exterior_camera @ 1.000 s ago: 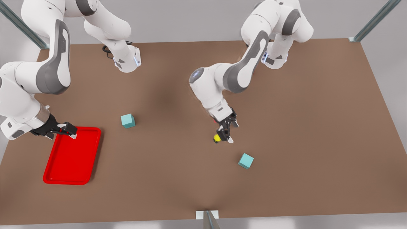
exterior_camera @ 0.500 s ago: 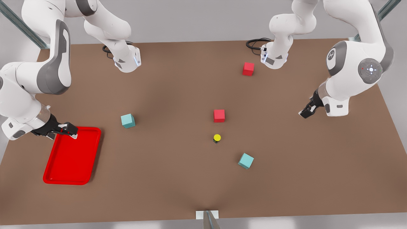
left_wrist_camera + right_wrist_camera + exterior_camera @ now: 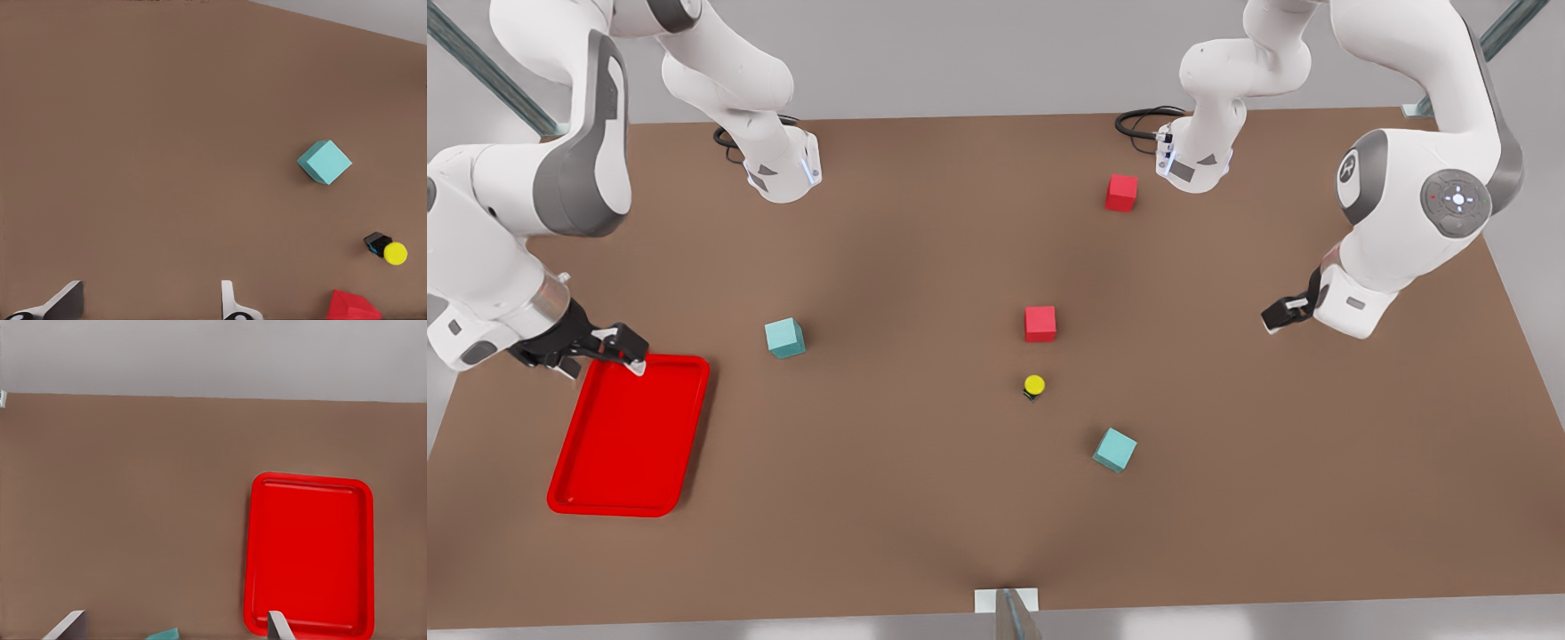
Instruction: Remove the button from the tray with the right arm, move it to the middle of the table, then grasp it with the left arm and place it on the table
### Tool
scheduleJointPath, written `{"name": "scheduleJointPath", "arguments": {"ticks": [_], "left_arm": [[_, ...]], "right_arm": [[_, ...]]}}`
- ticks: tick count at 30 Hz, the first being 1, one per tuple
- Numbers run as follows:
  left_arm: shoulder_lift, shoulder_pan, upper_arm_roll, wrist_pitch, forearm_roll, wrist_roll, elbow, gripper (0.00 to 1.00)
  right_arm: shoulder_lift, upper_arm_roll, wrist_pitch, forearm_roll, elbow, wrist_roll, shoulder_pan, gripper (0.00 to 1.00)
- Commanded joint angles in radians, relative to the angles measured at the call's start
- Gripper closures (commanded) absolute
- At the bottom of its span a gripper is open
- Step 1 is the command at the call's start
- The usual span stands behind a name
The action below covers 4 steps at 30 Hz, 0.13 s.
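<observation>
Yellow-capped black push button (image 3: pixel 1034 386) is sitting mid brown worktop (image 3: pixel 925 498), outside the red rimmed tray (image 3: pixel 630 436). Left tool (image 3: pixel 1279 313) and right tool (image 3: pixel 624 348) are both hanging open, empty.

The red tray (image 3: pixel 308 553) lies flat on the brown table (image 3: pixel 133 507), with nothing inside it. The right gripper (image 3: pixel 175 627) has its two pale fingertips (image 3: pixel 68 624) spread wide apart, one overlapping the tray's near rim. Between the fingertips, a teal cube (image 3: pixel 163 634) is partly visible.
</observation>
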Motion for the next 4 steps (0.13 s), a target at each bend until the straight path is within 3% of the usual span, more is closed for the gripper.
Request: {"name": "scheduleJointPath", "arguments": {"ticks": [1,4], "left_arm": [[-0.001,0.0,-0.001,0.006,0.011,0.411,0.0,0.0],[-0.001,-0.001,-0.006,0.006,0.011,0.407,0.0,0.0]], "right_arm": [[-0.004,0.003,-0.008,0.001,-0.001,0.007,-0.003,0.0],[0.001,0.003,-0.008,0.0,-0.002,0.007,-0.003,0.0]]}}
